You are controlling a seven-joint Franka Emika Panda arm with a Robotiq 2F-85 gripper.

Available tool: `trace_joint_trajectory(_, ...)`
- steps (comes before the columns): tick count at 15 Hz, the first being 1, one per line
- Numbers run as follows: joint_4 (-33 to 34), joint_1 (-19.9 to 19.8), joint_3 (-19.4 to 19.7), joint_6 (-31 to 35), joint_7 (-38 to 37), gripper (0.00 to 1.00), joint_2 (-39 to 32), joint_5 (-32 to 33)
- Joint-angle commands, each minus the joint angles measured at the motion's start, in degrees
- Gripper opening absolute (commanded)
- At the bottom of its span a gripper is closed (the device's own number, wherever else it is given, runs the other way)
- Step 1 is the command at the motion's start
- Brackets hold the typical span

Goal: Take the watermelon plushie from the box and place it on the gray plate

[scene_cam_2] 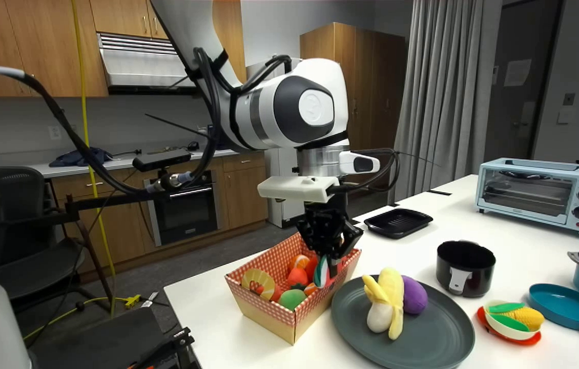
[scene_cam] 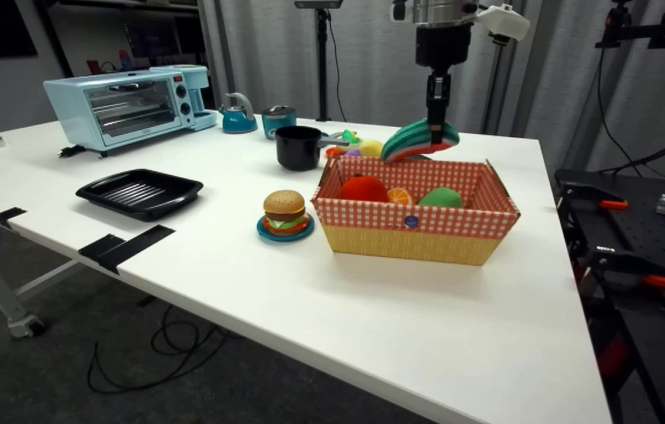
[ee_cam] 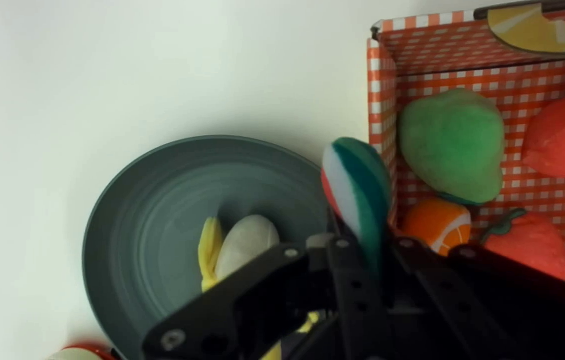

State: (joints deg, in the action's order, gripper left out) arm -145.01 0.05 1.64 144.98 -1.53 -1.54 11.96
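Observation:
My gripper (scene_cam: 436, 134) is shut on the watermelon plushie (scene_cam: 412, 141), a green-striped wedge with a red and white side. It is held raised near the rim of the checkered box (scene_cam: 362, 212), on the side facing the plate. From the wrist view, the plushie (ee_cam: 357, 175) overlaps the box wall (ee_cam: 376, 100) and the right rim of the gray plate (ee_cam: 162, 200). The fingertips are mostly hidden by the plushie and dark shadow there. Beside the box lies the gray plate (scene_cam_2: 348, 323); in an exterior view the box largely hides it.
On the plate rest a yellow banana-like plushie (scene_cam_2: 394, 302) and a purple one (scene_cam_2: 413, 295). Inside the box are several plush fruits, including a green one (ee_cam: 455, 145). Around stand a black pot (scene_cam_2: 465, 269), a toy burger (scene_cam: 284, 212), a black tray (scene_cam: 139, 191) and a toaster oven (scene_cam: 126, 109).

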Motion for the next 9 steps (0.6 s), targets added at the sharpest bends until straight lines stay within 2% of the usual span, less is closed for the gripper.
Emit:
trace_joint_trajectory(1, 1.1, -0.8, 0.5, -0.4, -1.6, 0.03, 1.4, 2.0)
trace_joint_trajectory(5, 1.9, -1.6, 1.3, 0.2, -2.9, 0.03, 1.6, 4.2)
trace_joint_trajectory(9, 1.6, -3.0, 2.6, 1.4, -6.0, 0.03, 0.6, 10.0)
